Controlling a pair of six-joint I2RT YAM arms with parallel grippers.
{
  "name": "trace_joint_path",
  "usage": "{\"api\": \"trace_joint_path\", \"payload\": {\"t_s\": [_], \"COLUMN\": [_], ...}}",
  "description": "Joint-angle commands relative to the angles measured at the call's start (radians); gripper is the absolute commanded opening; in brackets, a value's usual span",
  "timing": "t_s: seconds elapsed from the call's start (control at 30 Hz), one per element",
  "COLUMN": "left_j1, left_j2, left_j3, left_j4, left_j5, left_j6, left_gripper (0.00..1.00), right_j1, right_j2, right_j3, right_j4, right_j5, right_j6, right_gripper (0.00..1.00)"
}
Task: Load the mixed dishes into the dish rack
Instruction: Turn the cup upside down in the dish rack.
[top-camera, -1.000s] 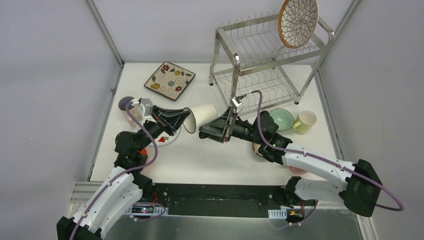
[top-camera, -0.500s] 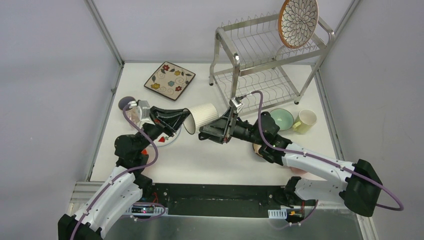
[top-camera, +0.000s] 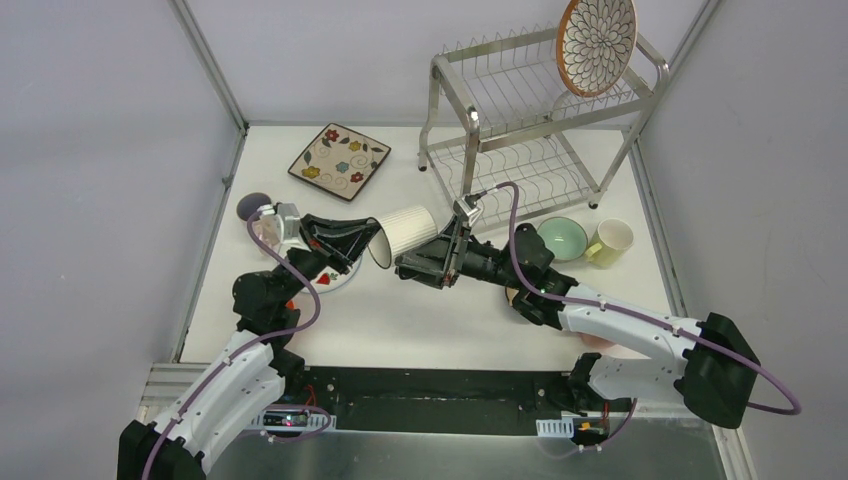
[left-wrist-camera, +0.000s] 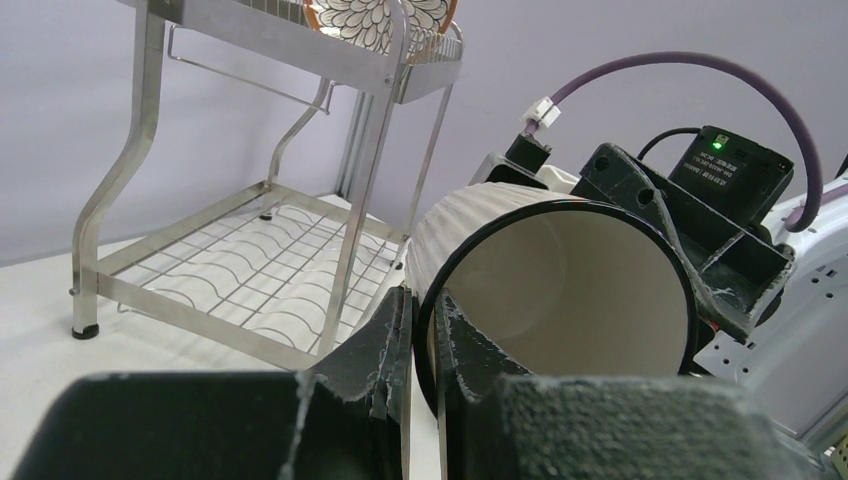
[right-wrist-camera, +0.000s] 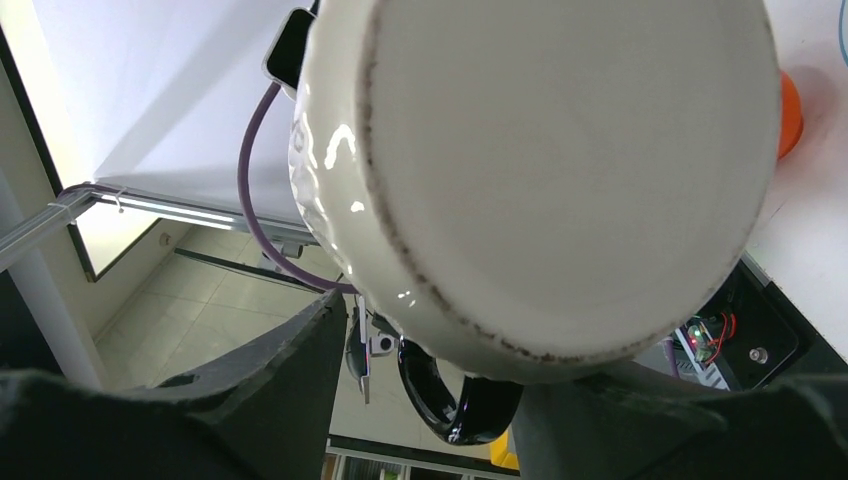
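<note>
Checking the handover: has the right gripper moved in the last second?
No. The right gripper has stayed in place, at the ribbed cup.

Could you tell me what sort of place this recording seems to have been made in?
Most likely a robot lab test cell, not a real kitchen: plain grey panels wall in a white table, where a dish rack and a plate stage a kitchen chore.

Setting: robotics laboratory test cell. Evidence: plain grey partition walls (top-camera: 90, 180) on bare aluminium frame posts (top-camera: 208, 65) enclosing a white counter (top-camera: 420, 320); white-and-black left arm (top-camera: 225, 385) and right arm (top-camera: 630, 322) bolted at 6 o'clock; purple cables (top-camera: 514, 225) exposed.
</note>
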Motion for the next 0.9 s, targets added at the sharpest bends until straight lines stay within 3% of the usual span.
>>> {"api": "trace_joint_path", "payload": {"t_s": [0.0,0.13,0.4,0.63,0.73,0.87], "left_j1": [-0.008,-0.008,-0.008,-0.008,-0.008,-0.008], "left_j2": [-0.015,-0.012,0.002,0.003,0.008,-0.005], "left_j3": [-0.003,-0.004,-0.018,-0.01,0.0,-0.002], "left_j4": [0.154,0.167,0.209,0.162,0.129,0.072], "left_j5": [0.053,0.068,0.098,0.108,0.119,0.099], "left_j6": [-0.045,-0.056,-0.079,-0.062,-0.056,-0.044], "left_gripper": [0.0,0.0,0.0,0.0,0.06,0.12], "right_j1": [0.004,0.005,0.006,0.007,0.006,0.005], "right_j2": [-0.023,-0.046,-0.068,-0.051,-0.054,-0.076], "right_j3": [0.036,0.006,0.007,-0.011,-0.035,-0.086], "right_j4": [0.105,0.124,0.113,0.18,0.213,0.233], "right_j5": [0.015,0.043,0.048,0.038,0.05,0.097], "right_j6": [-0.009,-0.007,-0.002,0.038,0.052,0.07], "right_gripper": [0.57,0.41,0.34,0.2,0.03,0.0]}}
